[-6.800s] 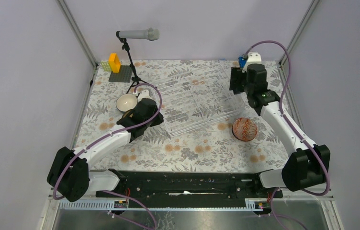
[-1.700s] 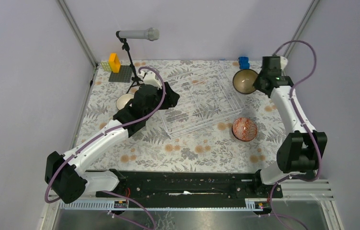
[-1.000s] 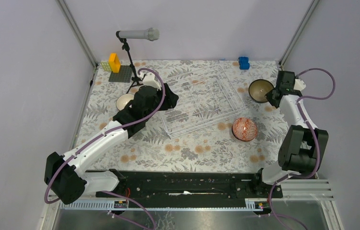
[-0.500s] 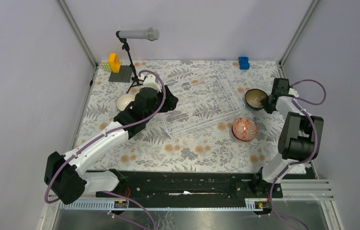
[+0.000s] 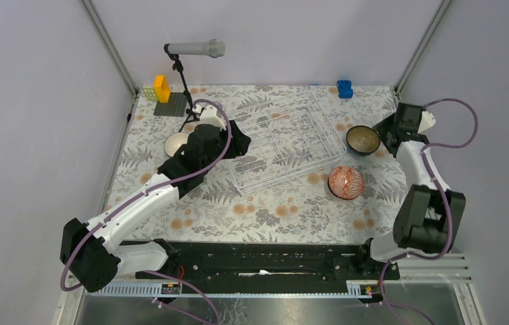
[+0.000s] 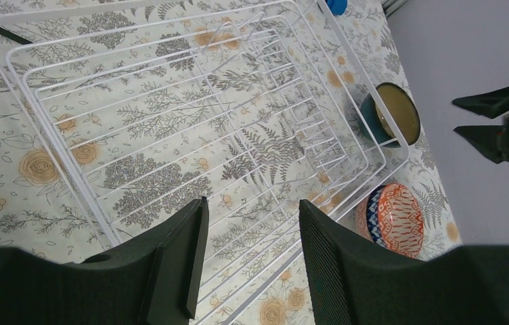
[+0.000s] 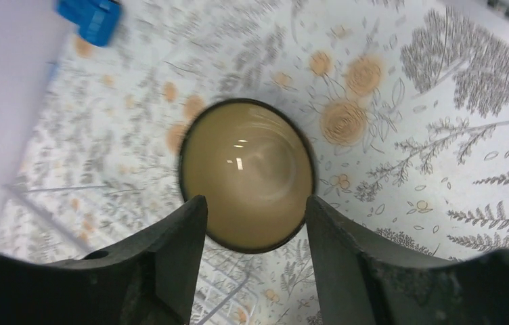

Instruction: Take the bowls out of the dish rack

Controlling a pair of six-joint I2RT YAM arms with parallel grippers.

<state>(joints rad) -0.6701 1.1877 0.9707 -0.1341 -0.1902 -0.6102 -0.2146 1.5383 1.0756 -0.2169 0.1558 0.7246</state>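
The white wire dish rack point(image 5: 285, 139) lies mid-table with no bowl in it; it also fills the left wrist view point(image 6: 170, 122). A dark teal bowl with a gold inside point(image 5: 363, 139) stands upright on the table just right of the rack. My right gripper point(image 5: 384, 133) is open just right of it and apart from it; the right wrist view shows the bowl point(image 7: 246, 176) beyond the spread fingers point(image 7: 184, 250). A zigzag bowl point(image 5: 345, 182) stands upright by the rack's near right corner. My left gripper point(image 5: 241, 143) is open and empty over the rack's left edge. A white-inside bowl point(image 5: 176, 143) sits behind the left arm.
A microphone on a stand point(image 5: 194, 49) and a grey baseplate with yellow bricks point(image 5: 169, 103) stand at the back left. A blue brick point(image 5: 344, 89) lies at the back right. The cage posts and walls close in both sides.
My right gripper carried the dark teal bowl from the back right down beside the rack, let it go and drew back to the right. The left arm rose and opened its gripper.
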